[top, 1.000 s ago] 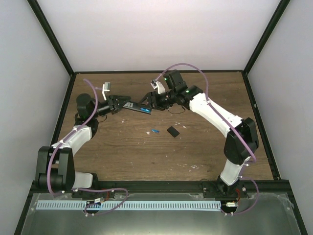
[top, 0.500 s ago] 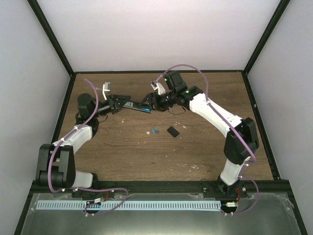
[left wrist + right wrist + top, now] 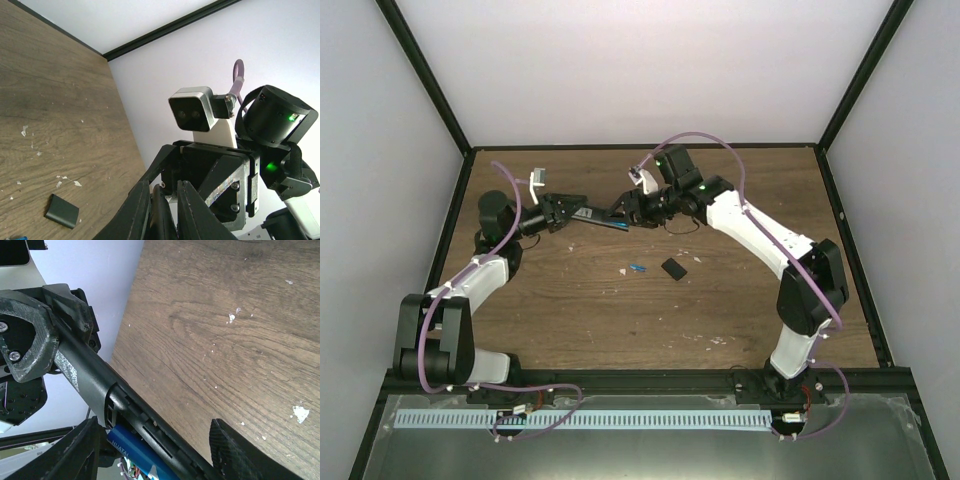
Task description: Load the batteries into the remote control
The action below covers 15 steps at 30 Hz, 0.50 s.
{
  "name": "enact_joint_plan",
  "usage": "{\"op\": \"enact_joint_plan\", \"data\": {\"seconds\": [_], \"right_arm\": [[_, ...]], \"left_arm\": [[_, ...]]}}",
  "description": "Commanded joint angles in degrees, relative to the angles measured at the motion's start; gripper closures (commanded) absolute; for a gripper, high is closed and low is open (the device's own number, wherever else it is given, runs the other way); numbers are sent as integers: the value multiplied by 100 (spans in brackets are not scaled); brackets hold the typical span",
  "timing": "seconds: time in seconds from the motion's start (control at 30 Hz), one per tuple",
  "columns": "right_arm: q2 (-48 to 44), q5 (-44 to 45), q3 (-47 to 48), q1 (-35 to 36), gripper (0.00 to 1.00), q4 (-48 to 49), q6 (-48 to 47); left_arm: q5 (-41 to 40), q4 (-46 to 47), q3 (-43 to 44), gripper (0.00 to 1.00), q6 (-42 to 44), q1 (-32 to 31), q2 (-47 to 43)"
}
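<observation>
My left gripper (image 3: 578, 213) is shut on one end of the slim black remote control (image 3: 603, 221) and holds it above the table; in the left wrist view the remote (image 3: 163, 216) sits between the fingers (image 3: 136, 212). My right gripper (image 3: 625, 209) is open and straddles the remote's other end (image 3: 125, 402). One blue battery (image 3: 132, 456) lies along the open bay, beside the right gripper's left finger (image 3: 70, 452). The right finger (image 3: 242, 455) is apart from the remote. A second blue battery (image 3: 637, 268) lies on the table.
The short black cover piece (image 3: 673, 268) lies on the wooden table just right of the loose battery; it also shows in the left wrist view (image 3: 62, 211). Small pale scraps dot the wood (image 3: 622, 270). Black frame rails and white walls bound the table.
Almost nothing: the right gripper has shifted very slightly at the remote's end. The left arm holds the remote still.
</observation>
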Motion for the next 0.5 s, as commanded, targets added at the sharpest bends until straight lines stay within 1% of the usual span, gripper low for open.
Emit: {"op": "enact_joint_plan", "data": {"seconds": [0.0,0.23,0.47], "right_arm": [[74,-125,43,-15,48,-1,-36],[67,-143,-18,-11,52,51,-35],[-54,-143,-222,-13,56,232,-27]], "left_arm": [[-47,186,111,100,45,-16,14],[-54,239,89,100,-9,-17,-12],[-64,799,43,100,-502,-19,39]]}}
